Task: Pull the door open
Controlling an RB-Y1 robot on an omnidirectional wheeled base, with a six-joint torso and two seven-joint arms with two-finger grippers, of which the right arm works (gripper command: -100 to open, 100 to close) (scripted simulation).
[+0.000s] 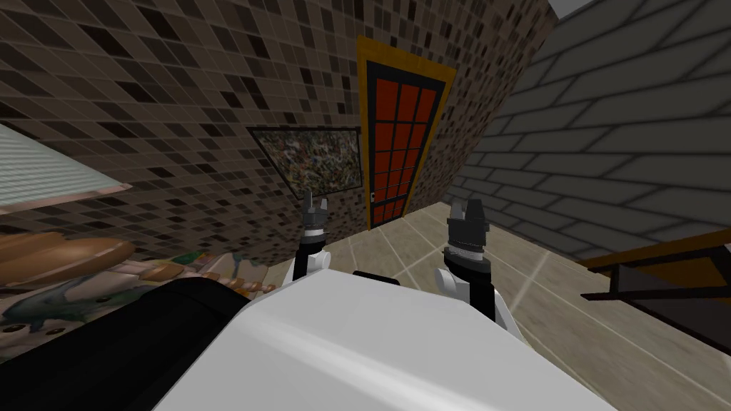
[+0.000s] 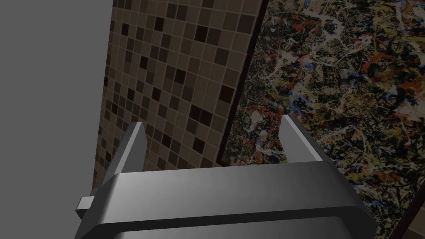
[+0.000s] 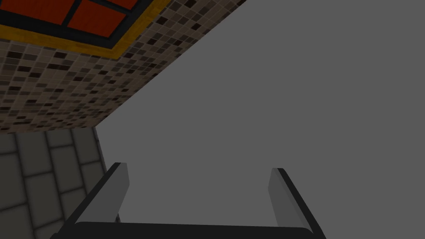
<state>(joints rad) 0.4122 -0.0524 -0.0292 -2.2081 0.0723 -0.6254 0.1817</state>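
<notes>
A door (image 1: 397, 146) with red panes in a black grid and a yellow-orange frame stands shut in the mosaic-tiled wall ahead, some way off across the floor. A small pale handle (image 1: 373, 195) sits low on its left edge. A corner of the door (image 3: 79, 16) and its frame also appears in the right wrist view. My left gripper (image 1: 314, 207) is raised in front of the chest, open and empty, its fingers (image 2: 133, 145) wide apart. My right gripper (image 1: 465, 212) is held up likewise, open with nothing between its fingers (image 3: 118, 186). Both are far short of the door.
A framed splatter painting (image 1: 314, 160) hangs on the tiled wall left of the door. A grey block wall (image 1: 614, 143) runs along the right, with a dark wooden piece of furniture (image 1: 671, 278) in front of it. Cluttered objects (image 1: 78, 271) lie at the left. Tiled floor (image 1: 400, 246) leads toward the door.
</notes>
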